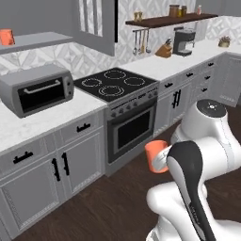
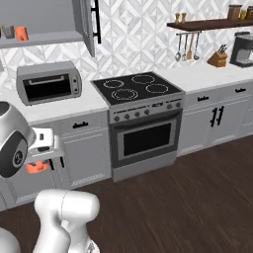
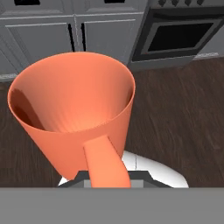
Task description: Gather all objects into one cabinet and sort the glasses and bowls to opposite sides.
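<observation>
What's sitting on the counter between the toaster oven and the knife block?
The black stovetop lies between the toaster oven and the knife block, plainest in the right base view.

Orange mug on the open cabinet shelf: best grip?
Take the orange mug by its rim wall, jaws straddling one side from above. It stands upright beside the grey mug, so come in on the free side. Its handle is too small to make out.

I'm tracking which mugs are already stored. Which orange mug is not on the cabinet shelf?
The orange mug held in the gripper, low above the floor; the other orange mug stands on the cabinet shelf.
</observation>
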You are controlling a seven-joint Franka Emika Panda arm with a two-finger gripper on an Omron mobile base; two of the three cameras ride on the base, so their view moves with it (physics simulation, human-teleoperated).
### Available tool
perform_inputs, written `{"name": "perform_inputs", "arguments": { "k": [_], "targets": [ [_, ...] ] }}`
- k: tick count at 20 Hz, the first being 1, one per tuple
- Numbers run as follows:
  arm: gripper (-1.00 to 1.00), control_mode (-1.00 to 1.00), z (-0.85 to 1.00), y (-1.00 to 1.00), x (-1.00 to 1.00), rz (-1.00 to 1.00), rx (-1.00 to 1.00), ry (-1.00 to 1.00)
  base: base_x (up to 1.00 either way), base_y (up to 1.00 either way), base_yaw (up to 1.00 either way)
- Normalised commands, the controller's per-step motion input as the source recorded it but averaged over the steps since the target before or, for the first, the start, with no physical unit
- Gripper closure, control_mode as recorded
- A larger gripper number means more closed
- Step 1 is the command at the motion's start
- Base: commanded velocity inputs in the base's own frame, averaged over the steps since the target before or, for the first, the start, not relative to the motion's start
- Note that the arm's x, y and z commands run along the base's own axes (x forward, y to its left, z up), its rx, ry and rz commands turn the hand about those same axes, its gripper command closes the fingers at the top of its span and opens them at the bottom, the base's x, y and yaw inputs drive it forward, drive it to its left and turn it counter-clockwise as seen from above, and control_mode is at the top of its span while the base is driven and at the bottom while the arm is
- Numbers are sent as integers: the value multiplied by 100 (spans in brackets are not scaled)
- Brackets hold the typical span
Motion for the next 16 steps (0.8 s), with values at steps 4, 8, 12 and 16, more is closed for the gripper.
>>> {"name": "perform_inputs", "arguments": {
  "k": [4,8,12,16],
  "targets": [
    [100,100,0,0,0,0,0,0,-2,44,0],
    [100,100,0,0,0,0,0,0,10,31,0],
    [100,100,0,0,0,0,0,0,36,54,0],
    [100,100,0,0,0,0,0,0,36,72,0]
  ]
}}
